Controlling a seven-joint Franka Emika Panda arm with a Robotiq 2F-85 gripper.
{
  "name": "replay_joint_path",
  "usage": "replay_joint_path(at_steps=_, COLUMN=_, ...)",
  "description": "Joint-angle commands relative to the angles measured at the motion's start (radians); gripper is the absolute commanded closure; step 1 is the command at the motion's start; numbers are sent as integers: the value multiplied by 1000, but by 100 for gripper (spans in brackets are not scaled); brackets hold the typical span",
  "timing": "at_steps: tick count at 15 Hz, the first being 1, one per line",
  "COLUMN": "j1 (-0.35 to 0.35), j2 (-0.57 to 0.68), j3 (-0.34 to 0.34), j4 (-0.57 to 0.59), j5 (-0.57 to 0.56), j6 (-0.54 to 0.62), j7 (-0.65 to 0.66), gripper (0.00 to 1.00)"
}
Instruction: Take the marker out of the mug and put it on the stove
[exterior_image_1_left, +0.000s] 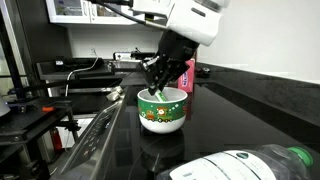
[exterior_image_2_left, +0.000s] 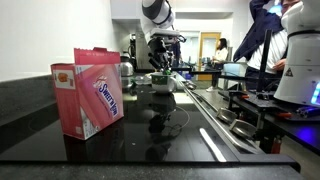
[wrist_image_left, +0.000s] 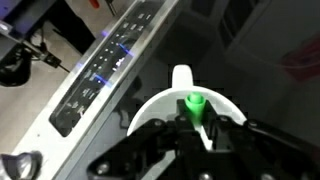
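Closest to the lens, at left, sits a pink Sweet'N Low box. Mid-frame, your gripper hangs over the mug. In the wrist view the marker stands inside it between narrowly set fingers; whether they pinch it, you can't tell. Lifting and placing on the stove remain. A clear bottle lies rightward, well apart.

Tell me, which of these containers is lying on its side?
The green-capped clear plastic bottle, in the foreground of an exterior view. The festive mug and the pink box both stand upright.
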Motion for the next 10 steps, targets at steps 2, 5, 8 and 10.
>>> replay_joint_path(at_steps=2, j1=12, j2=-119, j3=-17, j4=-47, j5=-15, j6=-43, j7=26, gripper=95)
replay_joint_path(at_steps=5, j1=36, j2=-204, j3=-27, j4=-71, j5=-71, j6=-24, j7=57, gripper=95)
replay_joint_path(at_steps=8, j1=96, j2=-272, j3=-14, j4=-101, j5=-215, j6=61, j7=77, gripper=95)
replay_joint_path(at_steps=10, j1=140, j2=-280, j3=11, j4=-111, j5=-295, j6=127, j7=90, gripper=95)
